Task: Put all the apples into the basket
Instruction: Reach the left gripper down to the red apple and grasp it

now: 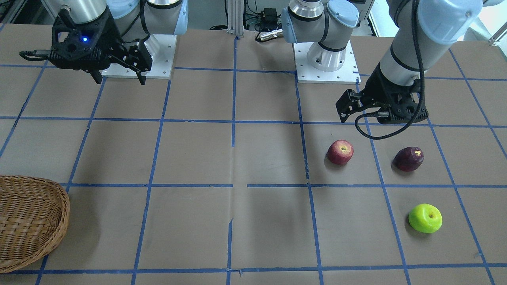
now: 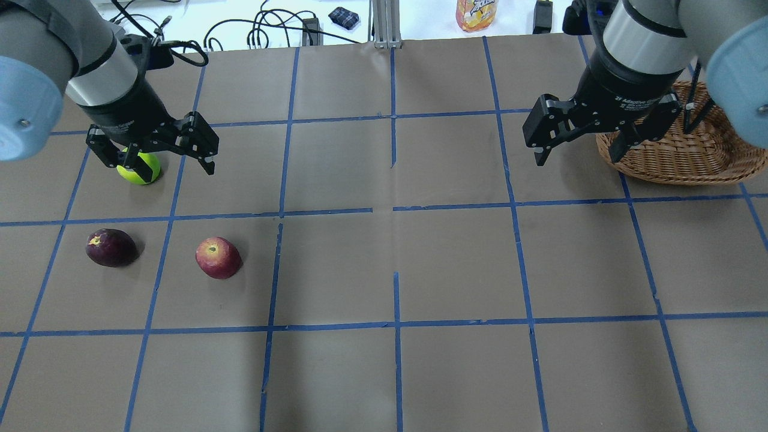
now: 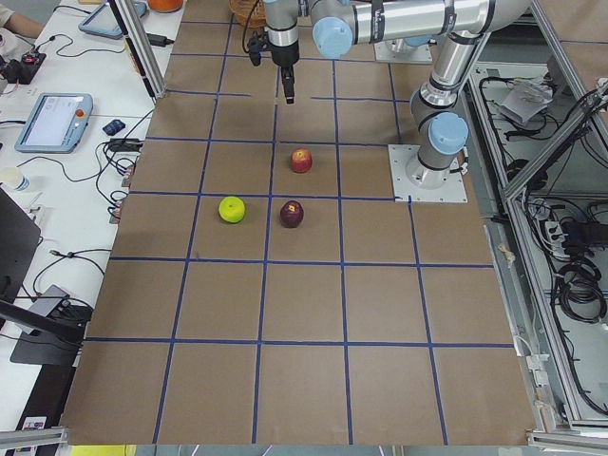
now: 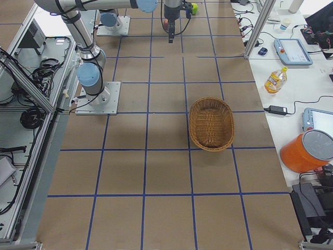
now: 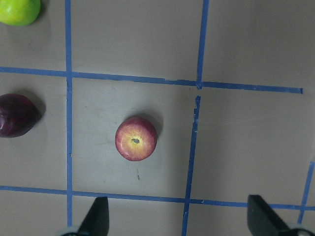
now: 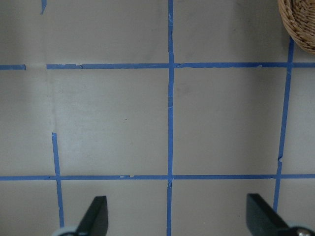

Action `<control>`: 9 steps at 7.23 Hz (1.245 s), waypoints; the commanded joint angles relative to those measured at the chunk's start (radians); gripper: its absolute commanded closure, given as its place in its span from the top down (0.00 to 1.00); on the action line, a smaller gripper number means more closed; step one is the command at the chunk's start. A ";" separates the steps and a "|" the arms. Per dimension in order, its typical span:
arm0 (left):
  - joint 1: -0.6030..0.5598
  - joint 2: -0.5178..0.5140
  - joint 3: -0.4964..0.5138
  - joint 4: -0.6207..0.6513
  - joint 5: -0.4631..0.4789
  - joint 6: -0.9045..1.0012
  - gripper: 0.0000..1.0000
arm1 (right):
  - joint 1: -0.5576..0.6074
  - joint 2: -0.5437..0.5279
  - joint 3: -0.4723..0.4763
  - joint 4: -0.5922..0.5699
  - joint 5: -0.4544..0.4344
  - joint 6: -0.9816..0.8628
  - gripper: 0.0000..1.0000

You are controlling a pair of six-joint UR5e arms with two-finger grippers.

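Observation:
Three apples lie on the brown table on my left side: a red apple [image 1: 340, 152] [image 2: 218, 257] [image 5: 136, 139], a dark maroon apple [image 1: 408, 158] [image 2: 111, 247] [image 5: 17, 115] and a lime green apple [image 1: 425, 218] [image 2: 139, 170] [image 5: 18, 11]. My left gripper [image 2: 159, 162] [image 1: 368, 116] hangs open and empty above the table, close to the red and maroon apples. The wicker basket [image 2: 678, 159] [image 1: 27, 221] [image 4: 210, 124] stands far off on my right side, nothing visible in it. Beside it, over bare table, my right gripper [image 2: 579, 156] [image 1: 119, 79] is open and empty.
Blue tape lines [image 2: 396, 210] divide the tabletop into squares. The arm bases [image 1: 326, 59] are bolted at the robot's edge. Beyond the far edge, a bench holds cables [image 2: 270, 30], a bottle [image 2: 477, 12], tablets [image 4: 293, 50] and an orange container [image 4: 307, 151].

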 commanded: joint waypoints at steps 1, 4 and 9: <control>0.099 -0.017 -0.117 0.035 -0.001 0.076 1.00 | 0.000 0.000 0.003 0.001 -0.001 0.000 1.00; 0.121 -0.054 -0.297 0.301 -0.013 0.099 1.00 | -0.001 0.002 0.003 -0.003 -0.001 0.000 1.00; 0.112 -0.141 -0.418 0.491 -0.014 0.139 1.00 | -0.001 0.002 0.004 0.003 -0.003 0.003 1.00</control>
